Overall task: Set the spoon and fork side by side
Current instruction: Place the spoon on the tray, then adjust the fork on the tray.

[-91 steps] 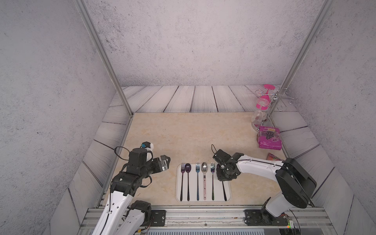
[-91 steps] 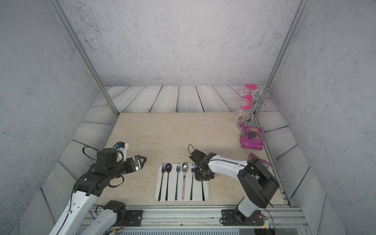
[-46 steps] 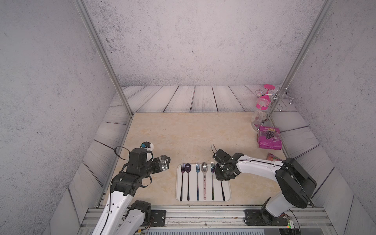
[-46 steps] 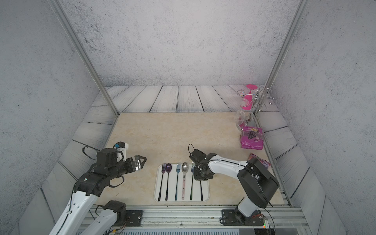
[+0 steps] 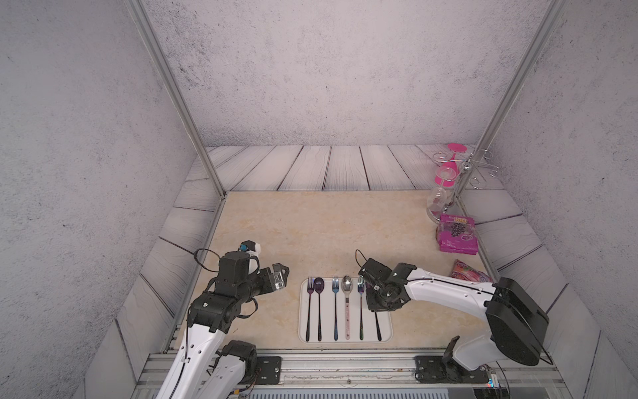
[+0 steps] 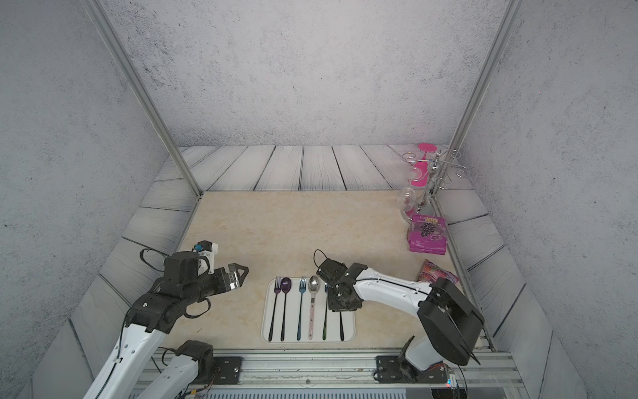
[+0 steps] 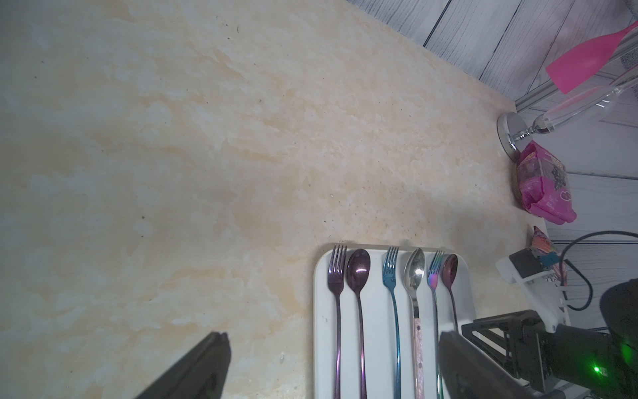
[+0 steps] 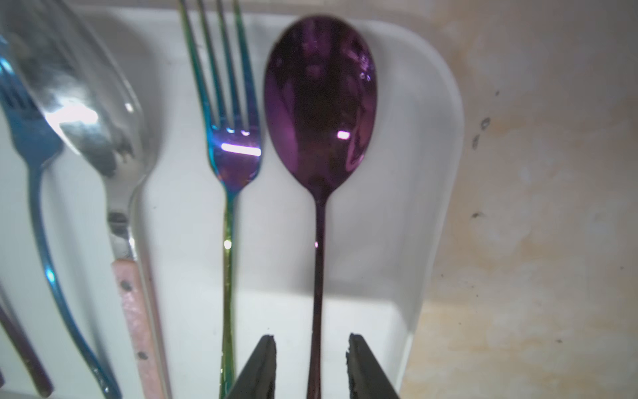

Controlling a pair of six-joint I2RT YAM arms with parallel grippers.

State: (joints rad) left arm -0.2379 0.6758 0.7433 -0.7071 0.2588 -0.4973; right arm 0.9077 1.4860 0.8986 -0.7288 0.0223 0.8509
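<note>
Top view, beige tbl (image 5: 310,224), grey speckled walls (image 5: 328,69)

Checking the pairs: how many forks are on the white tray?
3: purple fork leftmost on the tray, blue fork in the middle, rainbow fork beside the rightmost spoon. None seems hidden.

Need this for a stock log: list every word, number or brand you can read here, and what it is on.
"100": on the top face of the pink packet, seen in both top views.
Pink packet, remaining smaller print: too small to read.
Colourful wrapper: print too blurred to read.
No other text shows.
</note>
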